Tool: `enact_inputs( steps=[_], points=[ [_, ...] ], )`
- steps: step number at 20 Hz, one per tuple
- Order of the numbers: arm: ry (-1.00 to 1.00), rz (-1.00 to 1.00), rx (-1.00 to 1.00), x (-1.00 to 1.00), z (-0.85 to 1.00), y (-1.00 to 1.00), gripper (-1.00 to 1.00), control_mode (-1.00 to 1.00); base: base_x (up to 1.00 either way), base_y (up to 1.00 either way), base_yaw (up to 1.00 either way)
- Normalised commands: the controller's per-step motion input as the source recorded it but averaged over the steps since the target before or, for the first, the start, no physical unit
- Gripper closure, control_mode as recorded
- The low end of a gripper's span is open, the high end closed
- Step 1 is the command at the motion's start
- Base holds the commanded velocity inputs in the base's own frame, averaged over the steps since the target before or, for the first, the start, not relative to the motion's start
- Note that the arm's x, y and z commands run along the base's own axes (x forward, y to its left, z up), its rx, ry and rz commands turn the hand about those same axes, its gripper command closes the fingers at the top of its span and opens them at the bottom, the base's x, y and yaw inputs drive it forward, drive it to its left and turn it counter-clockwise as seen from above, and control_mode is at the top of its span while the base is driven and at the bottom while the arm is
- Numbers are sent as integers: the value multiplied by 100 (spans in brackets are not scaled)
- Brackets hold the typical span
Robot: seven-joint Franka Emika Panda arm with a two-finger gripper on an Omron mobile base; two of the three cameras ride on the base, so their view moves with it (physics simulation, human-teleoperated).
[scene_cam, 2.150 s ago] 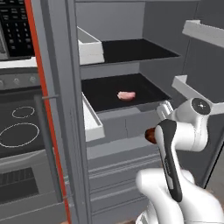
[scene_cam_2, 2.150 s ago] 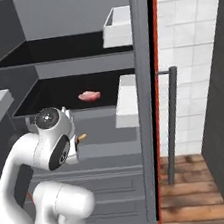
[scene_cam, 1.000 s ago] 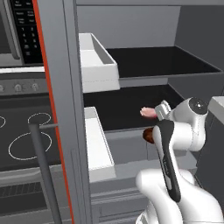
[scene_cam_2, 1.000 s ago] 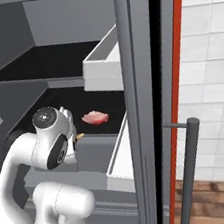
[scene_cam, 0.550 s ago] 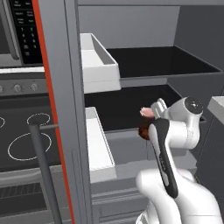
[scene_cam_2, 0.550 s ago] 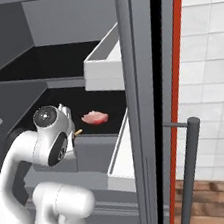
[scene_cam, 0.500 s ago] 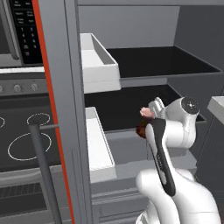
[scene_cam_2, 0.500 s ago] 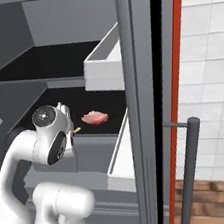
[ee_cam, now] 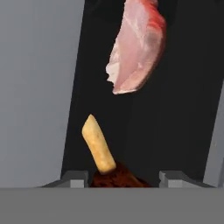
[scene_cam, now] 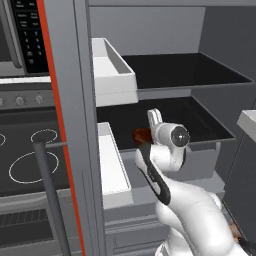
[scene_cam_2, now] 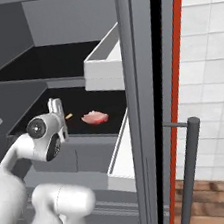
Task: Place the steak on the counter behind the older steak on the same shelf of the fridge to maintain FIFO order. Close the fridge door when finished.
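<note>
Dark steak carried in over the fridge's lower shelf

On the left, the gripper (ee_cam: 120, 177) has its jaws clamped on the steak (ee_cam: 117, 179), a glossy dark brown lump with a pale bone jutting out, above the shelf (scene_cam: 200, 119); rightward, the older steak (scene_cam_2: 95, 118), flat and pink-red, lies on that shelf, well apart.

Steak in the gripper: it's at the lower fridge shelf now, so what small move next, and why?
Probably carry it deeper over the shelf, past the older steak. The gripper is shut on the steak, and in the hand view the pink piece lies along the shelf from it, so releasing here would likely leave the new steak beside the older one, not behind.
</note>
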Motion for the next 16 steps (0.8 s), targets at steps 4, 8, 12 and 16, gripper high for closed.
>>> enact_inputs(
  steps=[4,8,12,16],
  points=[
    [-11,0,1,92,2,0,100,-100,0,0,0],
    [0,0,0,100,9,3,100,-100,0,0,0],
    [11,0,0,90,0,25,100,-100,0,0,0],
    [11,0,0,46,9,5,100,-100,0,0,0]
  ],
)
